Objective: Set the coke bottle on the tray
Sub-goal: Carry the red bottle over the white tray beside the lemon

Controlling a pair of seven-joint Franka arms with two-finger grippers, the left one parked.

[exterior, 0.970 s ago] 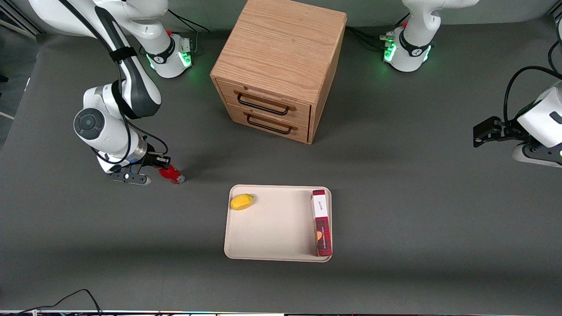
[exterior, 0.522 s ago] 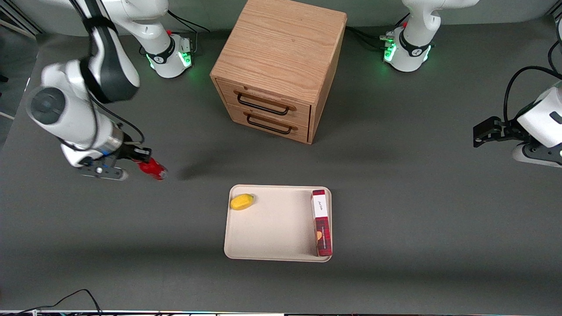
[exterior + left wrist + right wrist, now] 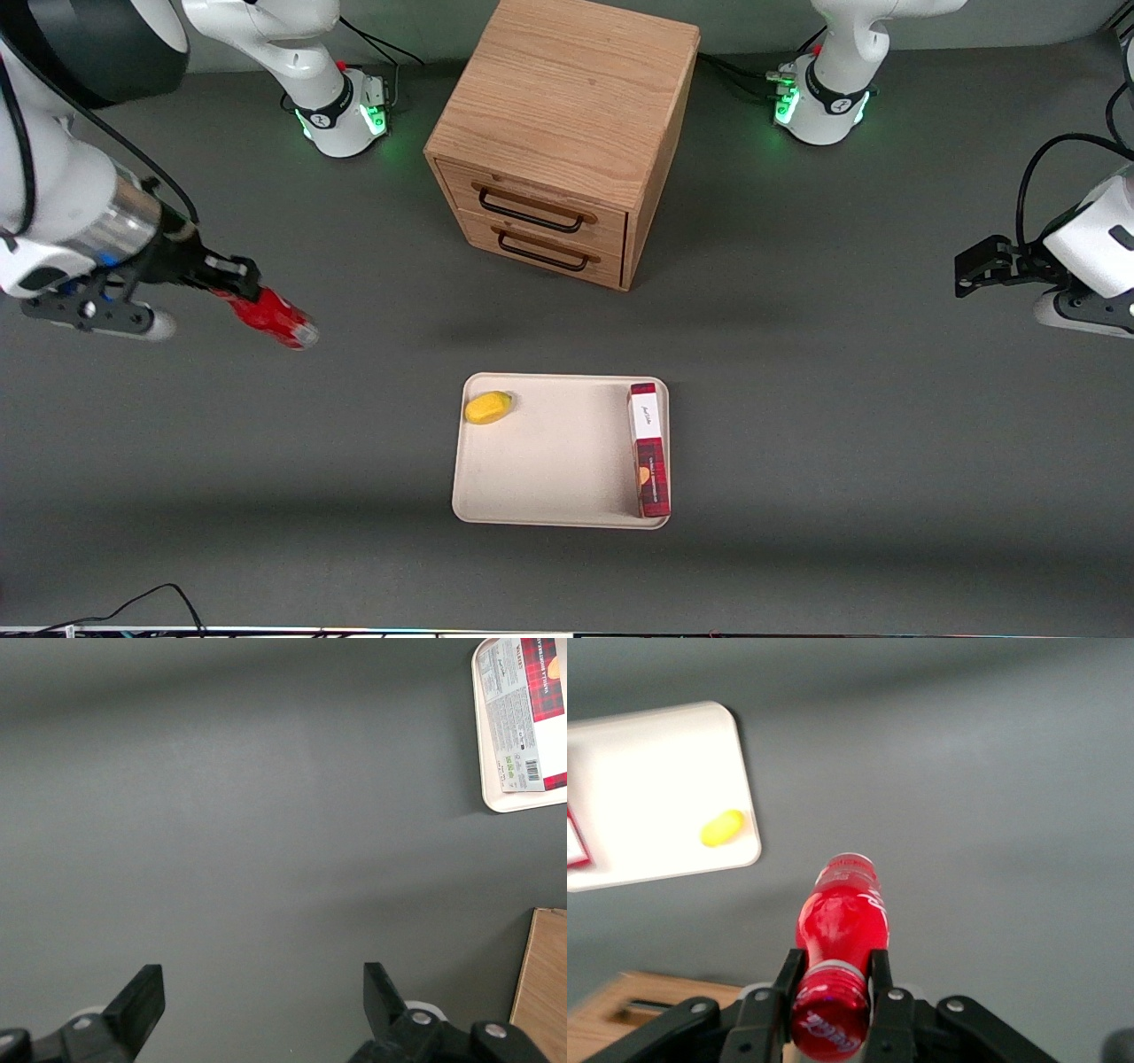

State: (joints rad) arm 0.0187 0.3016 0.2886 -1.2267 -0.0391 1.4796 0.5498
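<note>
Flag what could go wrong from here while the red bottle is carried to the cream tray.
1. The gripper pinches the small red coke bottle only at its capped neck, body hanging tilted above the table; it might swing or slip in transit.
2. The cream-beige rectangular tray already holds a yellow fruit and a long red-and-white box; a low approach could knock the fruit, which lies nearest the bottle.

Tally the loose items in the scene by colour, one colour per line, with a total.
Red: 1, the coke bottle, held off the table in the end effector, toward the working arm's end.
Red-and-white: 1, the box on the tray.
Yellow: 1, the fruit on the tray.
Cream-beige: 1, the tray.
Total: 4
</note>
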